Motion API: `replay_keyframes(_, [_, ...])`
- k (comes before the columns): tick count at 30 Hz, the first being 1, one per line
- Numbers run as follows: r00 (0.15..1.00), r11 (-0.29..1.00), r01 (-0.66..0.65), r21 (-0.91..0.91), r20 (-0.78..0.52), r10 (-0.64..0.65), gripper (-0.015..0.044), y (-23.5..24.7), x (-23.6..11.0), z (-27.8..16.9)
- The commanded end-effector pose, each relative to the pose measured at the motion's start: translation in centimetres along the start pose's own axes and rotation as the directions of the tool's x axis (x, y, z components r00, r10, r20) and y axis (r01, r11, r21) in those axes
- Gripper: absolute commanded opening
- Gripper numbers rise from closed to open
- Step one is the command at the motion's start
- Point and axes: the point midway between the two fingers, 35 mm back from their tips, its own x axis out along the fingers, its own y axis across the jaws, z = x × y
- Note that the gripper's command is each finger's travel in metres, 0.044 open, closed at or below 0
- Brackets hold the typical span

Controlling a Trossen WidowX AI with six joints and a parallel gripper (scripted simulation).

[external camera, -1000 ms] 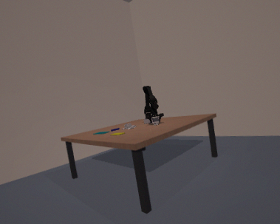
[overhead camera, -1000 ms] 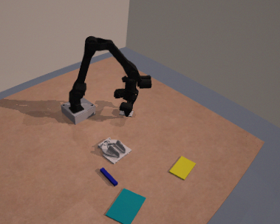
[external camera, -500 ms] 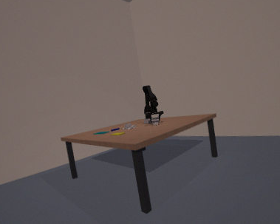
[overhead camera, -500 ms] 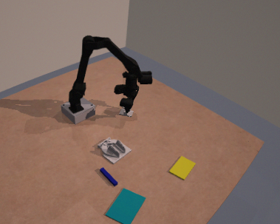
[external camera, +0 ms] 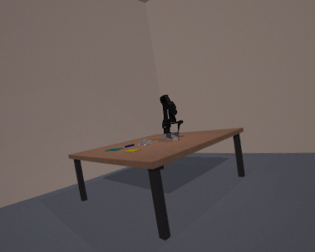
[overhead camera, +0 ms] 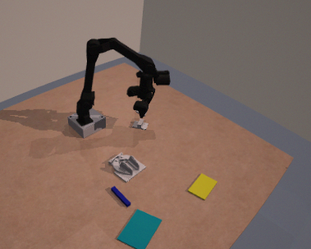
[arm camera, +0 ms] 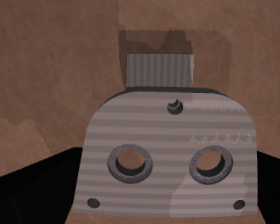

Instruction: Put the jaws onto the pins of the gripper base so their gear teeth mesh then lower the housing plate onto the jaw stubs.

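- Between the fingers [overhead camera: 141, 116] [external camera: 179, 126], gripped at both side edges: the plate [overhead camera: 140, 125] [external camera: 175, 137] [arm camera: 167, 130], two ringed holes in view.
- Over the bench [overhead camera: 244, 147] [external camera: 197, 142] [arm camera: 45, 50], near the arm's foot, well apart from the base [overhead camera: 126, 177] [external camera: 145, 142]; gap beneath hard to judge.
- On the base, side by side, two grey jaws; meshing of teeth too small to tell.
- Near the base, a blue bar [overhead camera: 121, 196] [external camera: 130, 145], then a teal sheet [overhead camera: 139, 229] [external camera: 114, 150]; farther aside, a yellow sheet [overhead camera: 203, 186] [external camera: 132, 150].
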Motion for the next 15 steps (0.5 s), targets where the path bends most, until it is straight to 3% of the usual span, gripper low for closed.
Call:
replay_keyframes(1, [1.0, 1.0, 0.004, -0.002, 0.001, -0.004, 0.0351, 0.0, -0.4, 0.0])
replay_keyframes(15, [1.0, 0.941, 0.003, 0.338, -0.003, -0.002, 0.0351, 2.6, -0.5, -1.0])
